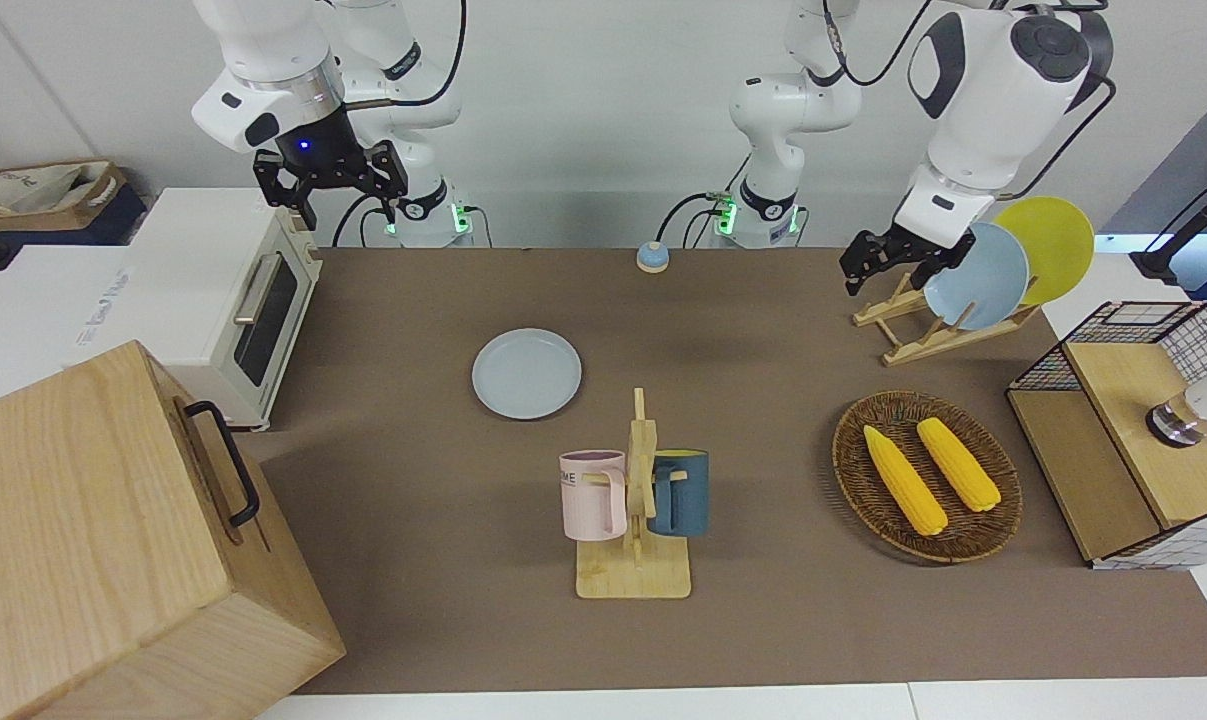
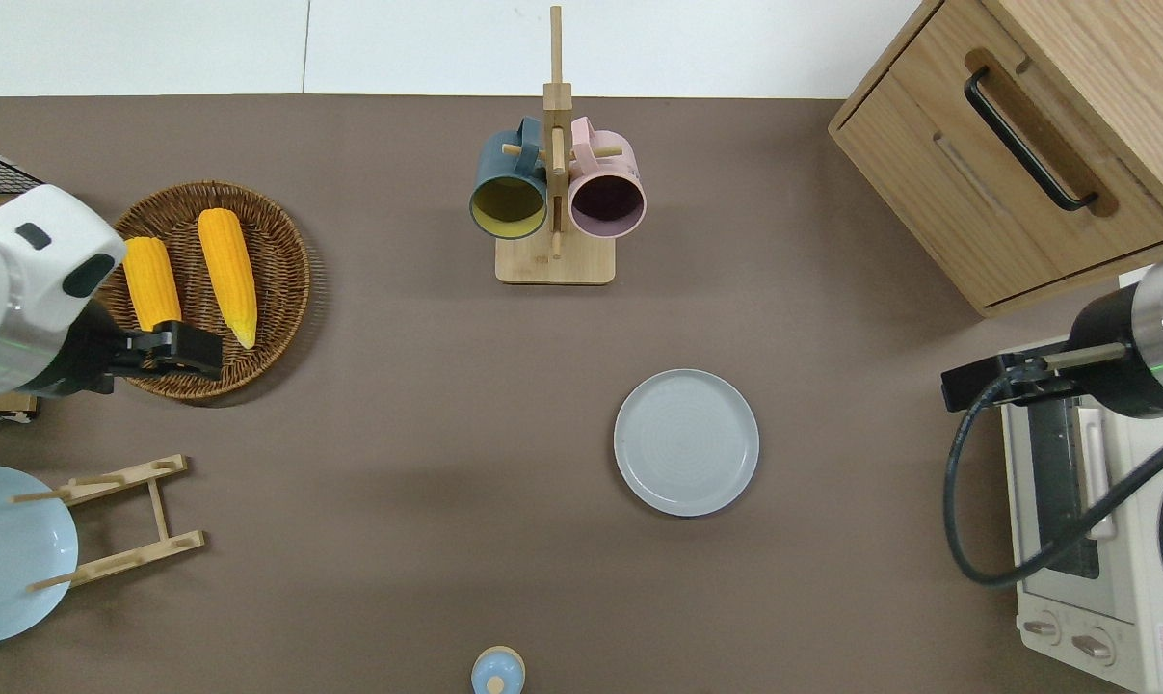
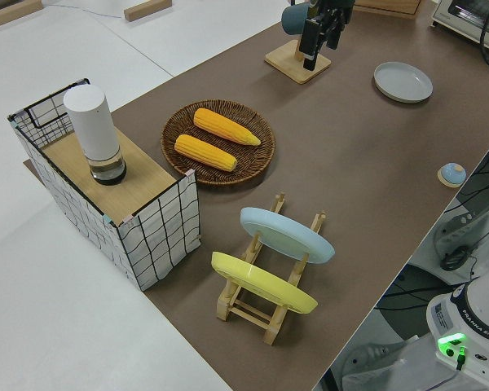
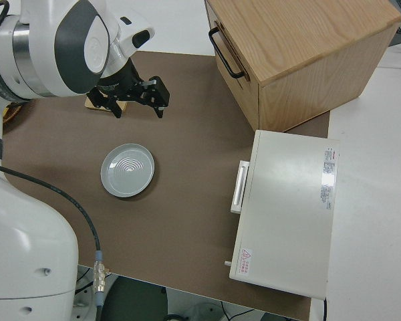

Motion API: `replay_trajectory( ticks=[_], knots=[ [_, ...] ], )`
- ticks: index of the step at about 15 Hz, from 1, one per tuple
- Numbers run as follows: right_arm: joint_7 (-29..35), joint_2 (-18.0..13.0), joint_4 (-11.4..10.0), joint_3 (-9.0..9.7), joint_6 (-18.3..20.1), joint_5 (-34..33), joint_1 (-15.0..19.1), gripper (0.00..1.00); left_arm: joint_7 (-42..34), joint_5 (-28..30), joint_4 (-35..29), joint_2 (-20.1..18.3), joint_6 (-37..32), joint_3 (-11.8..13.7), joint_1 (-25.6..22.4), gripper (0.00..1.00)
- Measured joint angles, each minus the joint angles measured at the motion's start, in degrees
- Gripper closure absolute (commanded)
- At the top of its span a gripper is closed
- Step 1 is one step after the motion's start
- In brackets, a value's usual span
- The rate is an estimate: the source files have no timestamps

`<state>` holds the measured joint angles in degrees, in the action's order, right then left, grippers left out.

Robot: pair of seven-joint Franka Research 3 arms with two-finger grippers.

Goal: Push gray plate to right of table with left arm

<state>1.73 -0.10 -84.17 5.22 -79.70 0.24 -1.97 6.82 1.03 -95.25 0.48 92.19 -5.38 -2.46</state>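
The gray plate [image 1: 526, 374] [image 2: 686, 441] [image 3: 403, 81] [image 4: 127, 170] lies flat on the brown table [image 1: 763, 620], a little toward the right arm's end from the middle and nearer to the robots than the mug rack. My left gripper [image 1: 888, 272] [image 2: 191, 352] [image 3: 319, 41] hangs in the air over the robot-side rim of the wicker basket, well away from the plate, open and holding nothing. The right arm is parked, its gripper [image 1: 328, 185] [image 4: 137, 99] open.
A mug rack [image 2: 555, 207] holds a pink and a blue mug. Two corn cobs lie in the wicker basket [image 2: 282, 280]. A wooden dish rack [image 1: 913, 335] carries a light-blue and a yellow plate. A toaster oven [image 1: 213, 290] and a wooden cabinet [image 1: 93, 540] stand at the right arm's end.
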Motion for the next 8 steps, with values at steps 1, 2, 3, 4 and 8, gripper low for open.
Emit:
replay_trajectory(
  ticks=[1, 2, 3, 4, 8],
  knots=[
    [0.00, 0.00, 0.00, 0.00, 0.00, 0.00, 0.00, 0.017, -1.84, 0.00, 0.52, 0.01, -0.30, 0.20, -1.10, 0.01],
    [0.00, 0.00, 0.00, 0.00, 0.00, 0.00, 0.00, 0.017, -3.85, 0.00, 0.93, 0.01, -0.49, 0.35, -2.20, 0.01],
    [0.00, 0.00, 0.00, 0.00, 0.00, 0.00, 0.00, 0.017, -5.52, 0.00, 1.25, 0.02, -0.64, 0.40, -3.15, 0.01],
    [0.00, 0.00, 0.00, 0.00, 0.00, 0.00, 0.00, 0.017, -6.68, 0.00, 1.46, 0.02, -0.74, 0.44, -3.89, 0.01],
    [0.00, 0.00, 0.00, 0.00, 0.00, 0.00, 0.00, 0.017, -7.61, 0.00, 1.60, 0.07, -0.82, 0.44, -4.68, 0.01]
  ],
)
